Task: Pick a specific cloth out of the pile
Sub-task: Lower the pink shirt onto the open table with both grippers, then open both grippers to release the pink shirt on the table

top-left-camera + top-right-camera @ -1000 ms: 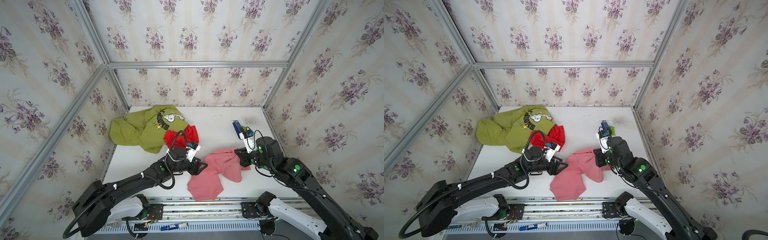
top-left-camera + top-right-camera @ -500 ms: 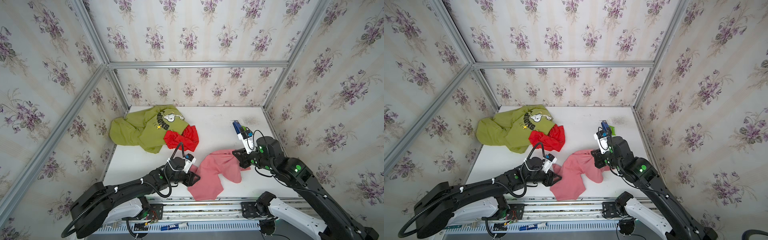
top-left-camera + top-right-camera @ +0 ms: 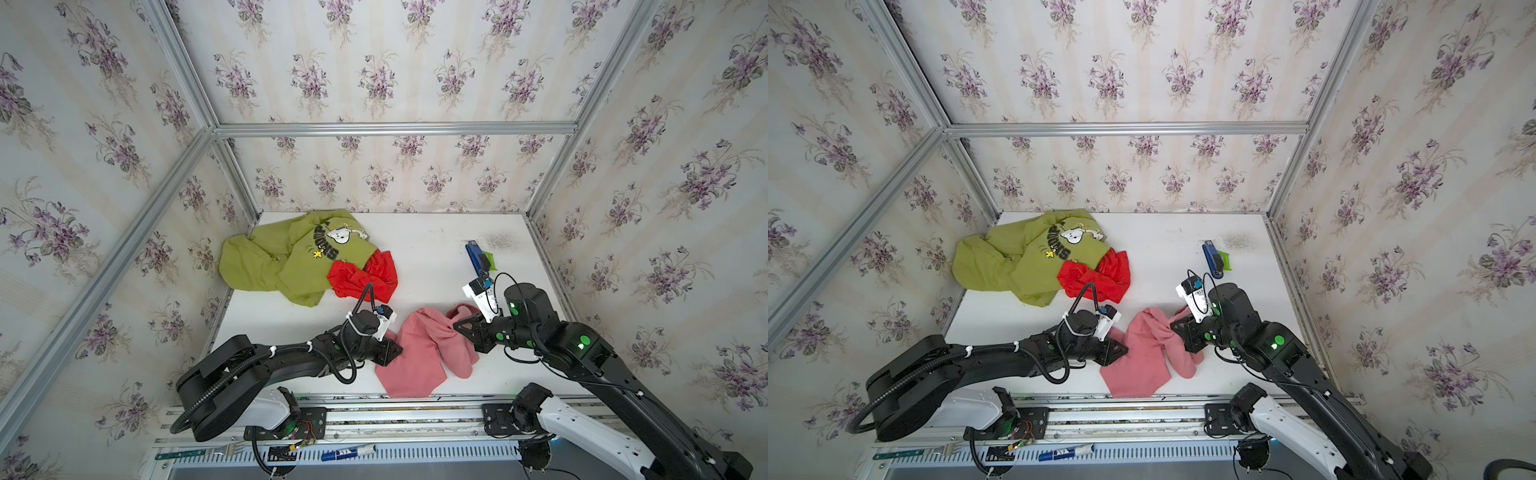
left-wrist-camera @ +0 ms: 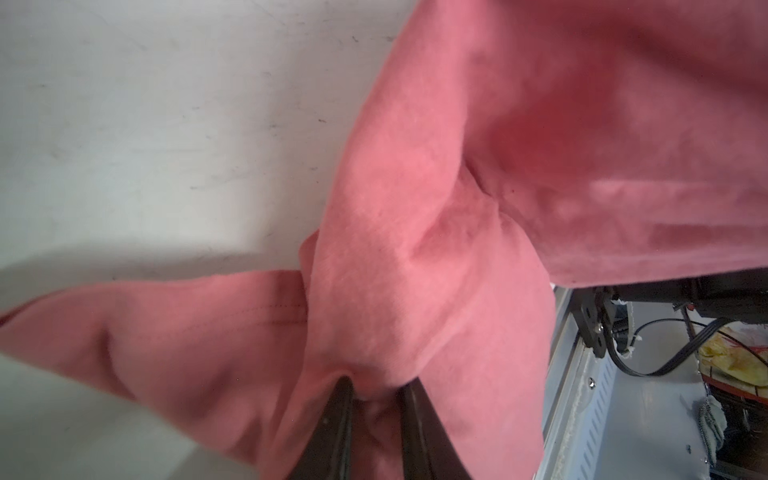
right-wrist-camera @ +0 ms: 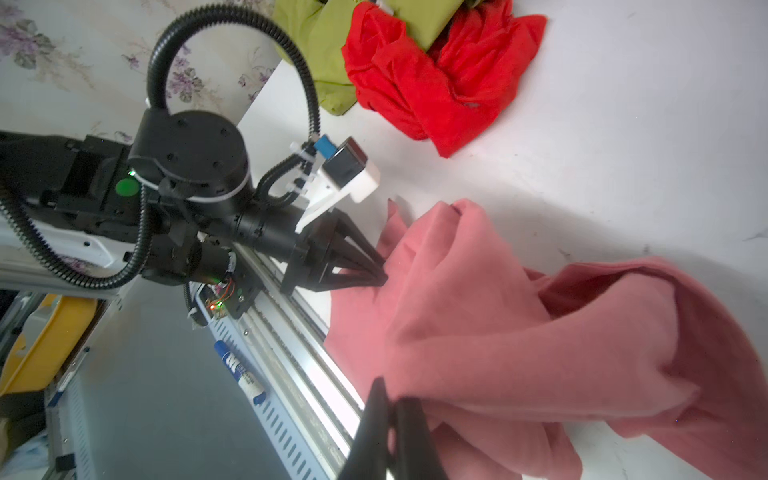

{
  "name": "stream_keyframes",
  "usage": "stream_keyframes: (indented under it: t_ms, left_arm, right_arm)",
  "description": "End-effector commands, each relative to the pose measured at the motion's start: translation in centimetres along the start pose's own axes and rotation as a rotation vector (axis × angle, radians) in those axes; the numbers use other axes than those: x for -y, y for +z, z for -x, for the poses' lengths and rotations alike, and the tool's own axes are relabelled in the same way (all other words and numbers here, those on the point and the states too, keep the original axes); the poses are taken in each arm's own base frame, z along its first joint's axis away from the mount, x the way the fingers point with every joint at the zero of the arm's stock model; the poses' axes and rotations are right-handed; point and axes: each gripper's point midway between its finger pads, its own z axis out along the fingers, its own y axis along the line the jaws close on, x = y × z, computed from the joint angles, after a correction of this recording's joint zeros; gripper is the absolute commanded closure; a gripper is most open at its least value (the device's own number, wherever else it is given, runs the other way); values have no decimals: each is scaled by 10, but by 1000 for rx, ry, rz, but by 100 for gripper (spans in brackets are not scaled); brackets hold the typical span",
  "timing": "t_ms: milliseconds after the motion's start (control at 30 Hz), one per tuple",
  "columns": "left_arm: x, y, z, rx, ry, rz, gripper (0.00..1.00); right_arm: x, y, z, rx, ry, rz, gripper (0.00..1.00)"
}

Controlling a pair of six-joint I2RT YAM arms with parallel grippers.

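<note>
The cloth (image 3: 419, 353) (image 3: 1146, 353), plain salmon-pink, lies crumpled near the table's front edge, apart from the pile. The pile is an olive-green dog-print shirt (image 3: 282, 262) with a bright red cloth (image 3: 365, 276) at the back left. My left gripper (image 3: 397, 351) (image 3: 1123, 349) is at the cloth's left edge. In the left wrist view its jaws (image 4: 376, 388) pinch a fold of pink fabric (image 4: 415, 208). My right gripper (image 3: 457, 326) (image 5: 392, 399) is shut on the cloth's right side, and the fabric (image 5: 498, 332) hangs lifted from it.
A blue stapler-like object (image 3: 476, 257) with a green piece (image 3: 491, 262) lies at the back right. A blue marker (image 3: 349, 452) rests on the front rail below the table. Flowered walls close in the left, back and right sides.
My left gripper moved from beside the red cloth toward the front, reached the pink cloth's left edge and closed on a fold. The right gripper kept its hold and moved a little toward the front and down.
</note>
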Motion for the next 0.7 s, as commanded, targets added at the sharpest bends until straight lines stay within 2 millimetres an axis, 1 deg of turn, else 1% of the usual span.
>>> stream_keyframes:
  t_ms: [0, 167, 333, 400, 433, 500, 600, 667]
  left_arm:
    - [7, 5, 17, 42, 4, -32, 77]
    - [10, 14, 20, 26, 2, -48, 79]
    - [9, 13, 22, 33, -4, -49, 79]
    - [8, 9, 23, 46, -7, -47, 78]
    - [8, 5, 24, 60, -9, -44, 76]
    - [5, -3, 27, 89, -15, -30, 73]
    - [1, -17, 32, 133, -23, -4, 68]
    - [-6, -27, 35, 168, -28, 38, 64]
  right_arm:
    - [-22, 11, 5, 34, 6, 136, 100]
    - [-38, 37, -8, 13, -15, 208, 100]
    - [-49, 70, -27, -49, -25, 258, 100]
    - [-53, 83, -37, -73, -48, 276, 100]
    - [-53, 89, -42, -84, -68, 280, 100]
    - [-48, 100, -50, -96, -92, 275, 100]
    - [-43, 112, -56, -109, -122, 267, 100]
    - [-41, 120, -59, -120, -130, 264, 100]
